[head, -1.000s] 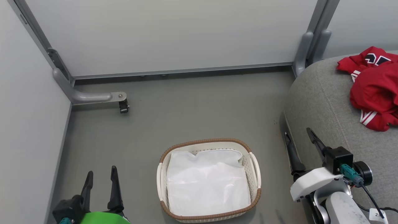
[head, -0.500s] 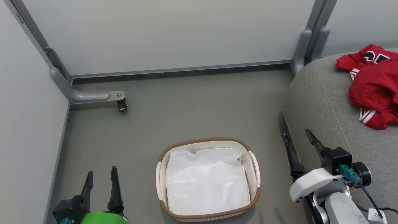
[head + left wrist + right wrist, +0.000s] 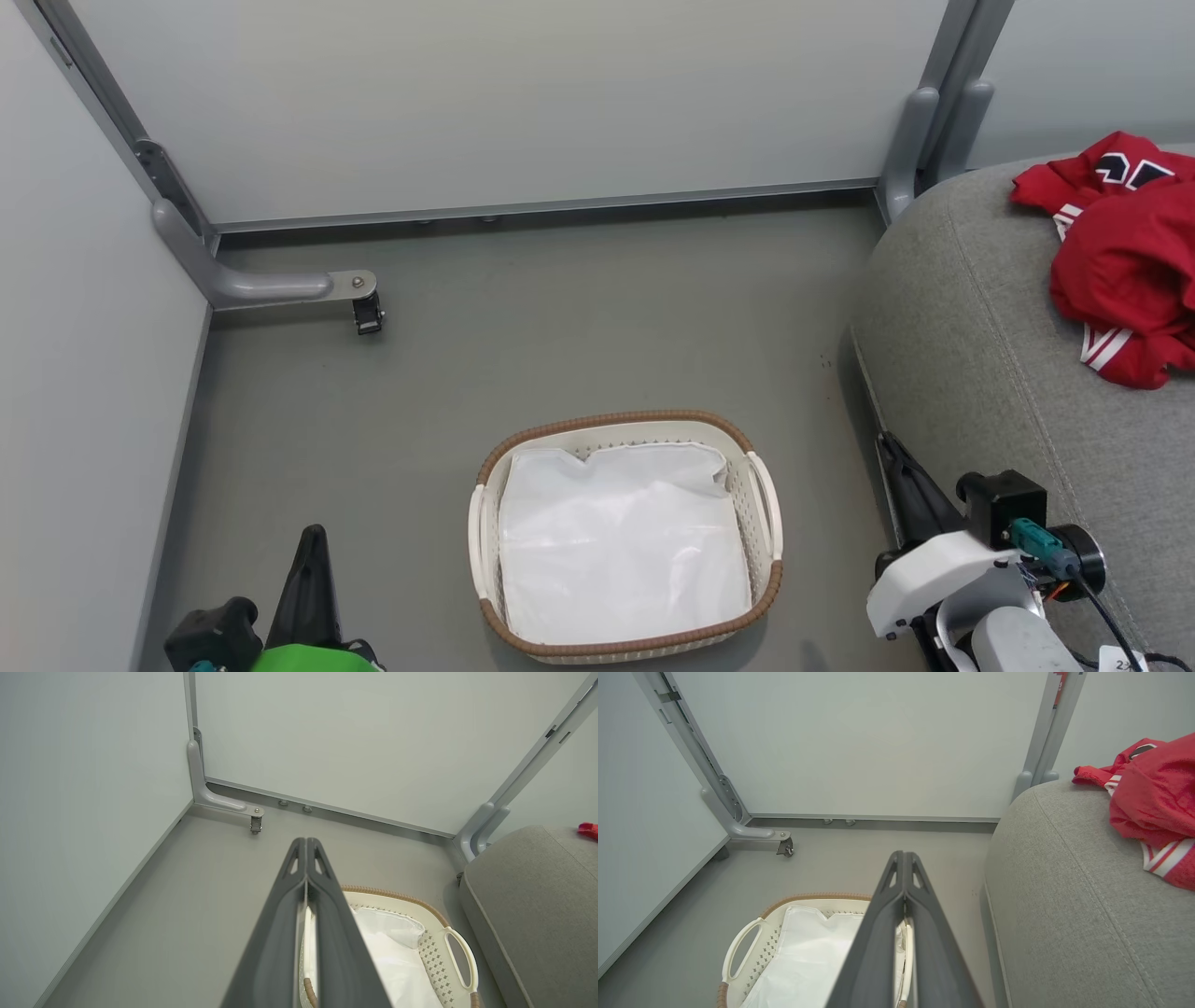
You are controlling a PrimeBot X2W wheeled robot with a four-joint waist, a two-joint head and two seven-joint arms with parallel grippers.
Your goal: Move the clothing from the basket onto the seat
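Red clothing (image 3: pixel 1125 266) lies on the seat (image 3: pixel 971 355), far right, the basket (image 3: pixel 616 417) holds just its liner (image 3: pixel 621 551), and both jaws are pressed together empty, so you likely have nothing left to move.

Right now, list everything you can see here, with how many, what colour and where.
clothing: one heap, piece count unclear, red with white stripes, on the seat, far right
seat: one, grey fabric, right side
basket: one, cream with brown rim, on the floor, centre front
liner: one, white, inside the basket
floor: one, grey, under the basket
wall panels: pale grey, back and left
frame foot: one, grey metal with a small dark caster, back left
posts: two, grey, back right
left tool: one, dark fingers shut, empty, lower left
right tool: one, dark fingers shut, empty, lower right beside the seat
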